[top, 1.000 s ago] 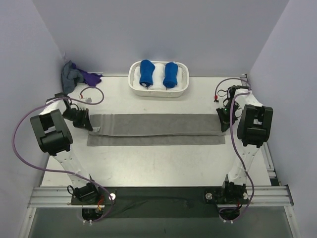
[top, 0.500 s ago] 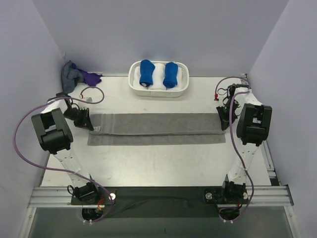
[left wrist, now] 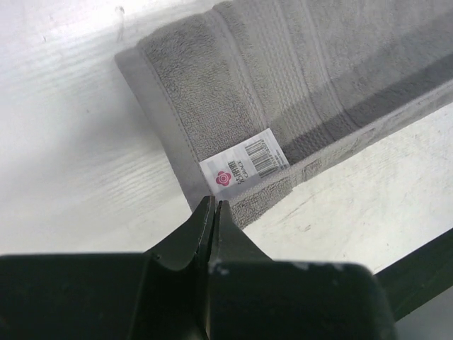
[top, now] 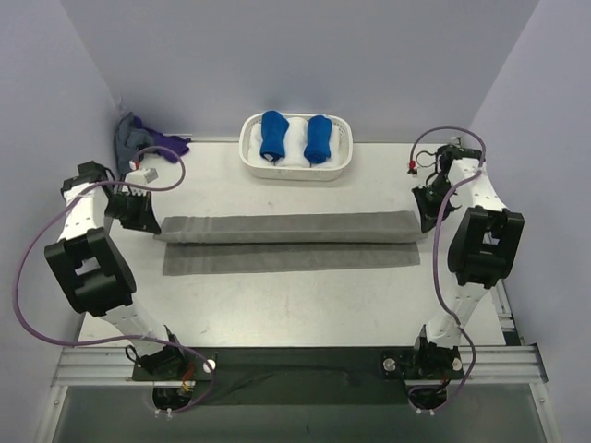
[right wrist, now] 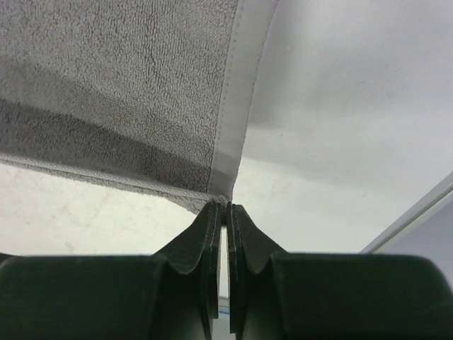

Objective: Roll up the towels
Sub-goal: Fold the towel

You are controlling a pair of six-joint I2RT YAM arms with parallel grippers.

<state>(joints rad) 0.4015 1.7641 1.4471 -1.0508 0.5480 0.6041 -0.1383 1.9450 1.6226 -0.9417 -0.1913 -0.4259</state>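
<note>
Grey terry is sitting pinched at both ends: the left fingers [left wrist: 200, 230] are clamping shut, apparently on the hem at one short end of the towel [top: 286, 228], just beside a white label [left wrist: 244, 164], while the right fingers [right wrist: 209, 241] are gripping the hemmed corner at the opposite end. Between them the towel is lying as a long, narrow band across the middle of the surface [top: 295, 305], the held layer seeming to be doubling over a flatter layer nearer the arm bases. It is looking soft, limp and light, so it is likely sagging wherever nothing is supporting it, and the looped pile is probably clinging to itself rather than sliding. The stitched hem is offering the firmest hold, thin enough to fit between shut fingers, and taking both corners of one edge together is looking like the way to keep that edge straight; for rolling, a short end is probably the place to begin. Farther off, a white basket [top: 247, 157] is holding two blue rolls [top: 273, 136], well apart from the towel.
</note>
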